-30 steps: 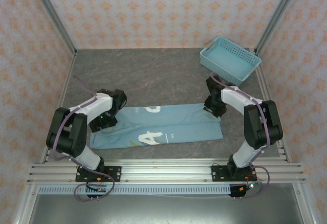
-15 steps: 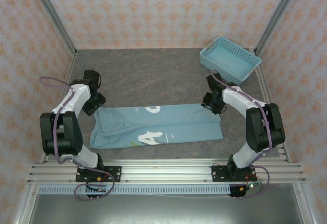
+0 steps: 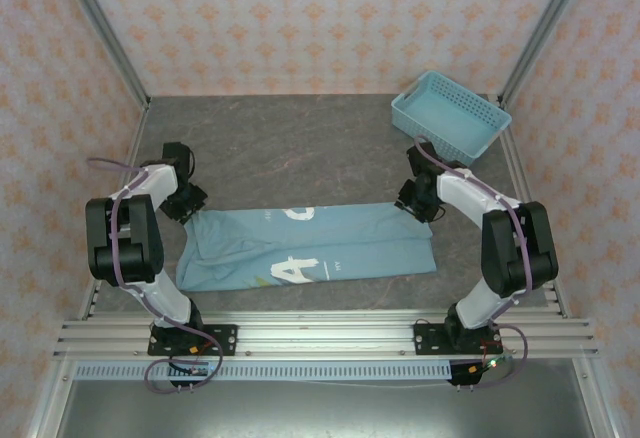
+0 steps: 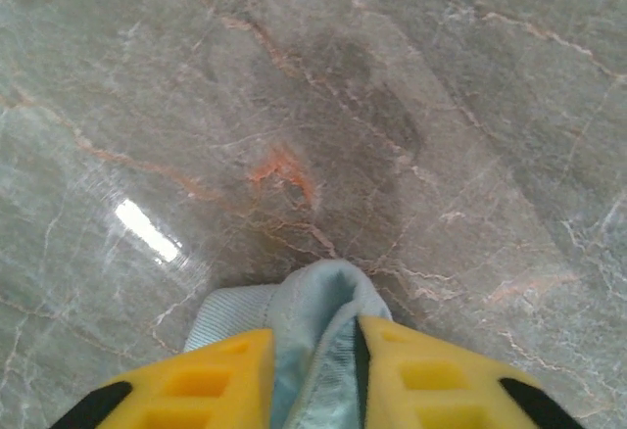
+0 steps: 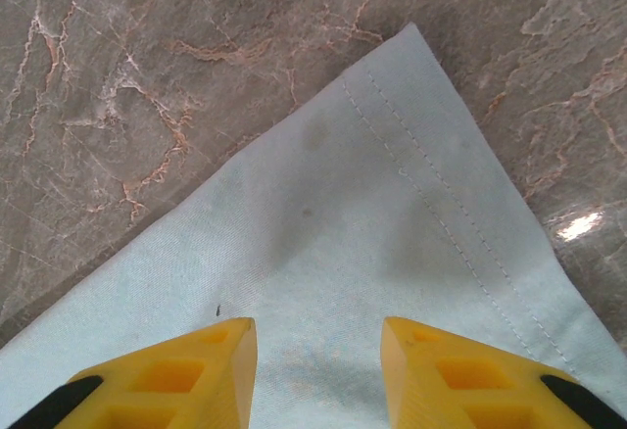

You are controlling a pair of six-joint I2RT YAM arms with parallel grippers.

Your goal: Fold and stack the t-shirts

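On the desk [image 3: 300, 143] between the arms the t-shirt [image 3: 310, 248] lies as a long strip, its far left corner between the closing fingers of the left end effector [image 4: 313, 346], the right end effector [image 5: 318, 351] spread empty over the far right corner, apparently for folding.

High overview; wrist close-ups (downward) of t-shirt [image 3: 340, 243]

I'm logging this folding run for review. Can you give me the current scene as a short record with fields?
t-shirt: one, light blue, lying as a long strip on the table, white letters showing
left gripper: closing on bunched cloth at the shirt's far left corner
right gripper: open over the far right corner, cloth flat beneath
basket: light blue, far right of the table, apart from the shirt
stack: not yet begun
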